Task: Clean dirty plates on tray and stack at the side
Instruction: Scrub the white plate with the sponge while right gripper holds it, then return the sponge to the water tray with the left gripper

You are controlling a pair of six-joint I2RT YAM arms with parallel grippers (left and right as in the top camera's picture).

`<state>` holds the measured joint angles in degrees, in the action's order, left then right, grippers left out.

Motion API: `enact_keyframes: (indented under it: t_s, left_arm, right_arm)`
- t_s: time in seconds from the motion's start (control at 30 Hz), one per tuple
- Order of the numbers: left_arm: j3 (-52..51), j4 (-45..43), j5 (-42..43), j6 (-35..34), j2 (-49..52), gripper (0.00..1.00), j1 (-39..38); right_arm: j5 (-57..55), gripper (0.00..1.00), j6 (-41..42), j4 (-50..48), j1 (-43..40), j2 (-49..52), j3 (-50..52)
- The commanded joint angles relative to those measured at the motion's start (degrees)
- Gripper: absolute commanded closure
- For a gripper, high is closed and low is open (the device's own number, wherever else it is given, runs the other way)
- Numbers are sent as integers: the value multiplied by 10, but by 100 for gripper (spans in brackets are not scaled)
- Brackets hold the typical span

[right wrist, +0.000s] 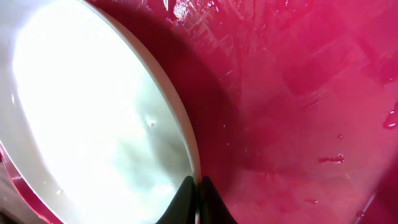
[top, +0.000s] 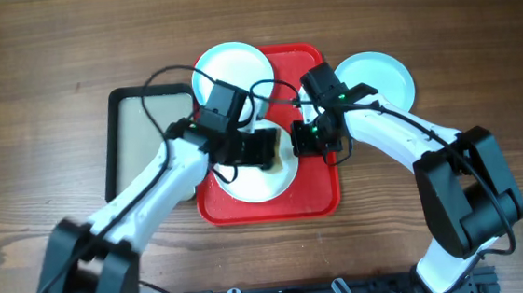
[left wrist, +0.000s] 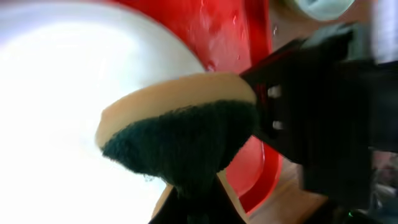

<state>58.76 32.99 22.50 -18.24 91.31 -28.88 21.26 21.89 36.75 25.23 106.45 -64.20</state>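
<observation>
The middle plate (top: 255, 186) lies on the tray (top: 317, 196), on its near half. Both of my pincers are working on this plate. The left pincer (top: 276, 148) hangs directly over it, clamped on a sponge (left wrist: 180, 137). The left wrist view shows the sponge's dark green scouring face and its tan back. The sponge sits over the plate's right side, but I cannot tell from that view whether it is pressed onto the plate or just above it. The plate is washed out to plain white, so I cannot see any dirt on it.

The right pincer (right wrist: 196, 199) is just to the right of the left one. Its two fingertips are closed on the middle plate's rim, one on each side of the edge. In the right wrist view, wet red tray floor with drops and streaks spreads away to the right of those tips.

The far plate (top: 232, 66) is beyond the left pincer, at the tray's far left corner, with its left edge just reaching the tray's left edge. The side plate (top: 378, 76) is beyond the right pincer and to its outer side. It lies off the tray on the wooden table (top: 48, 51), just beside the tray's far right corner.

A black-rimmed basin (top: 112, 144) of cloudy water sits on the left pincer's outer side, next to the tray's left edge. The left arm crosses over its near right corner.
</observation>
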Motion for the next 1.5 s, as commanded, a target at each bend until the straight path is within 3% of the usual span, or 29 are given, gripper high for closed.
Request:
enact_keyframes:
  t_s: [0.0, 0.1, 0.23, 0.3, 0.4, 0.5, 0.57, 0.7, 0.8, 0.83, 0.87, 0.9, 0.93, 1.47]
  left_arm:
    - [14, 35, -148, 5, -23, 93, -1]
    - [14, 99, -287, -48, -23, 93, 6]
    - [14, 147, -294, -86, -23, 96, 106]
    - [14, 148, -283, -97, -23, 96, 167]
    - [13, 147, -268, -97, -23, 96, 268]
    - [12, 150, -268, -96, -23, 96, 332]
    - [12, 151, -268, -92, -23, 96, 360]
    - [12, 151, -268, -92, -23, 96, 366]
    - [11, 151, -268, -88, -23, 96, 365]
    - [11, 149, -268, -77, -23, 96, 366]
    - [11, 147, -268, -75, -23, 96, 366]
    - [11, 146, -268, -75, -23, 96, 366]
    - [11, 145, -268, -75, -23, 96, 365]
    - [-30, 105, -268, -62, -23, 96, 365]
  right_arm:
    - [13, 96, 6, -3, 4, 10, -2]
    - [11, 96, 6, -3, 4, 10, -2]
    - [6, 94, 6, -1, 4, 10, -2]
    - [6, 85, 6, -1, 4, 10, -2]
    - [6, 59, 6, -1, 4, 10, -2]
    - [7, 53, 7, -1, 4, 10, -2]
    - [7, 44, 8, 2, 4, 10, -2]
    - [6, 39, 8, 3, 4, 10, 7]
    - [2, 39, 8, 2, 4, 12, 11]
    - [2, 44, 8, 1, 4, 12, 11]
    - [2, 55, 10, 1, 4, 12, 11]
    - [2, 82, 16, -1, 4, 12, 11]
    - [2, 96, 23, -5, 4, 12, 11]
    - [3, 95, 23, -7, 4, 12, 11]
